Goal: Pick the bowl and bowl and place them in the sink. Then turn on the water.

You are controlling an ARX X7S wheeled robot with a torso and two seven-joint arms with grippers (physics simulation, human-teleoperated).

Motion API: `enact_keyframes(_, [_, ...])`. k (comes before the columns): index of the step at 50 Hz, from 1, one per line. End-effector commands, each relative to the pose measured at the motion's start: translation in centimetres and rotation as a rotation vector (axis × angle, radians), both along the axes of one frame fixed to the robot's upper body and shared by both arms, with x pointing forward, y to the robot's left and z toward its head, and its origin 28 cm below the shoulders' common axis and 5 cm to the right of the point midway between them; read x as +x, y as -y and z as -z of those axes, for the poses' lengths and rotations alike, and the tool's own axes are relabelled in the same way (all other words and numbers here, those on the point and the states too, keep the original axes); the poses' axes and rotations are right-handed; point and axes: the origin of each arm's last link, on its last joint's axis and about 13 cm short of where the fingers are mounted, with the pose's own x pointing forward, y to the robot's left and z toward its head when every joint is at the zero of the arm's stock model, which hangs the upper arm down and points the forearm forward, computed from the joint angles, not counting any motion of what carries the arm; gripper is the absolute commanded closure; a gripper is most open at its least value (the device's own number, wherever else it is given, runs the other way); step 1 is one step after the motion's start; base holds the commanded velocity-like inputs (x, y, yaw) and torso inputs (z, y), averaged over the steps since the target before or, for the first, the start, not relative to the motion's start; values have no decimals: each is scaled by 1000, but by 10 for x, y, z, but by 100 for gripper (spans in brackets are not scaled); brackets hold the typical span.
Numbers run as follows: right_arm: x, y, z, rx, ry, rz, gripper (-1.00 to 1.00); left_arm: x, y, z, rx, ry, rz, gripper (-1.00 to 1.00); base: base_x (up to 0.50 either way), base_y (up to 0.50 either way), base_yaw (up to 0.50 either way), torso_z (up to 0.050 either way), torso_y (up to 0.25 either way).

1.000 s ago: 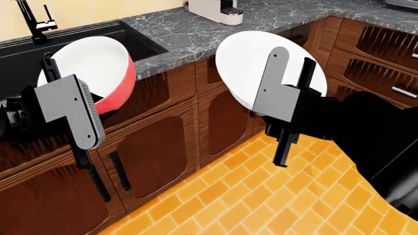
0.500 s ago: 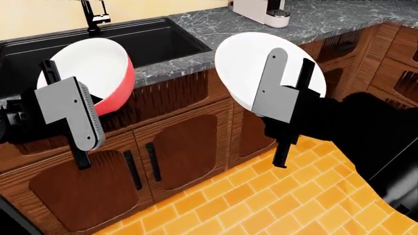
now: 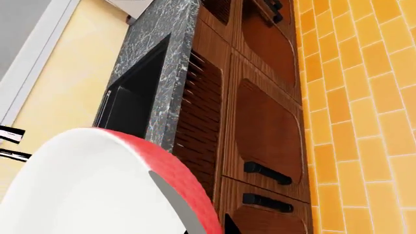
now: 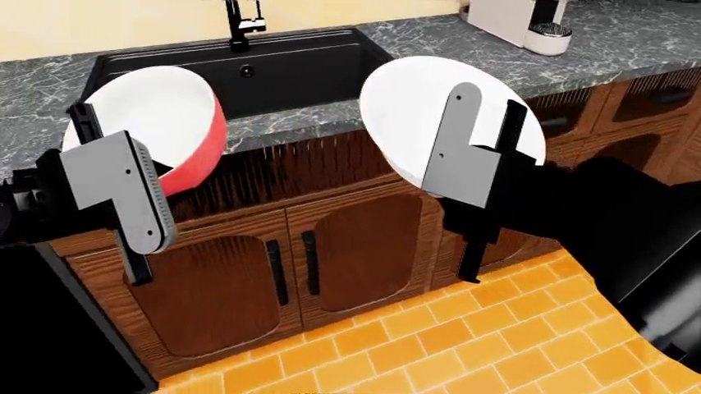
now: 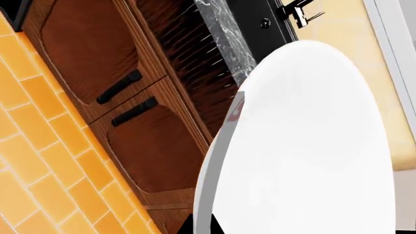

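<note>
1. Head view shows our left gripper point(image 4: 110, 164) clamped on the rim of the red bowl point(image 4: 164, 115), and our right gripper point(image 4: 482, 156) clamped on the rim of the white bowl point(image 4: 411, 107); both bowls are held tilted, clear of every surface, in front of the cabinet doors point(image 4: 290, 263).
2. Compared with the head views from a moment ago, the black sink point(image 4: 295, 70) has shifted from the upper left toward the top centre, and the tap point(image 4: 243, 18) now stands left of straight ahead; the bowls keep the same place relative to our arms; we judge that the base has turned or rolled to face the sink more squarely.
3. Left wrist view confirms the red bowl point(image 3: 130, 185) in the grasp, with the granite counter edge point(image 3: 165, 63) and the sink opening beyond it; right wrist view shows the white bowl point(image 5: 312, 146) filling the frame, with the tap point(image 5: 295, 12) beyond.
4. Neither bowl is in the basin yet; both hang short of the counter edge.
5. We judge the next step to be an advance and a reach over the counter, then a release of each bowl; the tap lever follows.
</note>
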Motion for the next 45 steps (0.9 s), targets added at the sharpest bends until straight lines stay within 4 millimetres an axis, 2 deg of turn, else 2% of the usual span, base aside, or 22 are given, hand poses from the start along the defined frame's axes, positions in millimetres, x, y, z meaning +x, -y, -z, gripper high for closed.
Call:
enact_keyframes(1, [0, 1, -3, -1, 29, 5, 100, -2, 0, -8, -1, 48, -3, 100, 7, -3, 500, 0, 0])
enact_keyframes(45, [-1, 2, -3, -3, 25, 12, 100, 0, 0, -4, -1, 44, -1, 100, 9, -2, 500, 0, 1])
